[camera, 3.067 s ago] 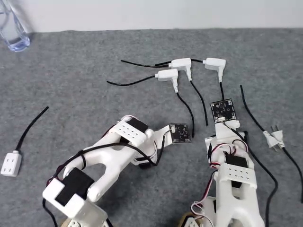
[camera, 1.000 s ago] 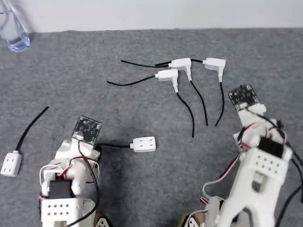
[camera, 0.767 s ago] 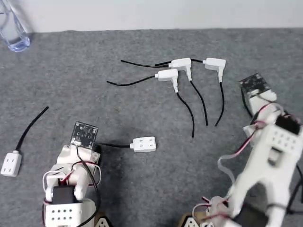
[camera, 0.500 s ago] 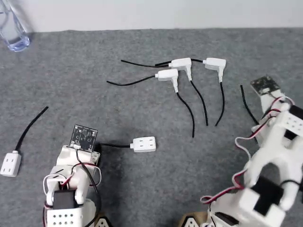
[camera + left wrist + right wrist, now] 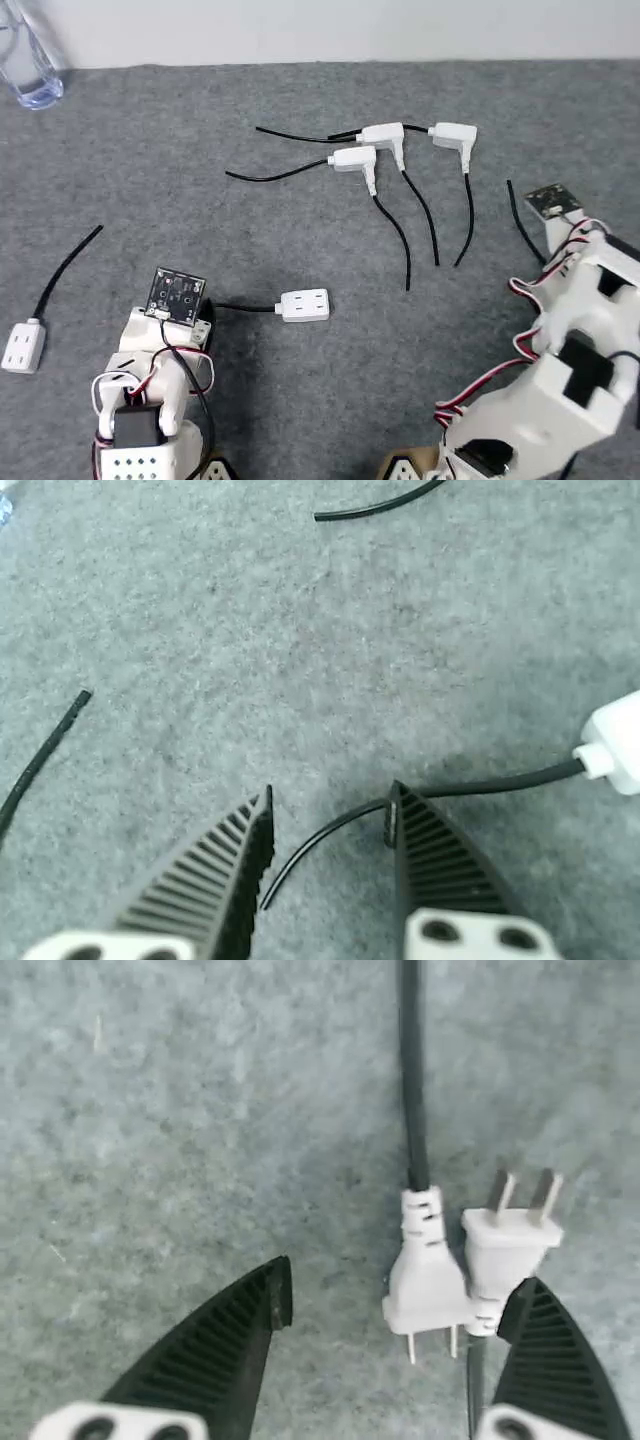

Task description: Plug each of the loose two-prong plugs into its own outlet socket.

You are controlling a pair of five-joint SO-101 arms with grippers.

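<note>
On the grey felt tabletop (image 5: pixel 150 1110), two white two-prong plugs (image 5: pixel 430 1280) on black cords lie side by side, prongs opposite ways, between the tips of the right claw (image 5: pixel 404 1278), which gapes wide, gripping nothing.

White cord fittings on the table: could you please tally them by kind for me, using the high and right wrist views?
Loose two-prong plugs: 2
Unplugged outlet sockets: 2
Joined white connector pairs: 3
Total: 7
</note>
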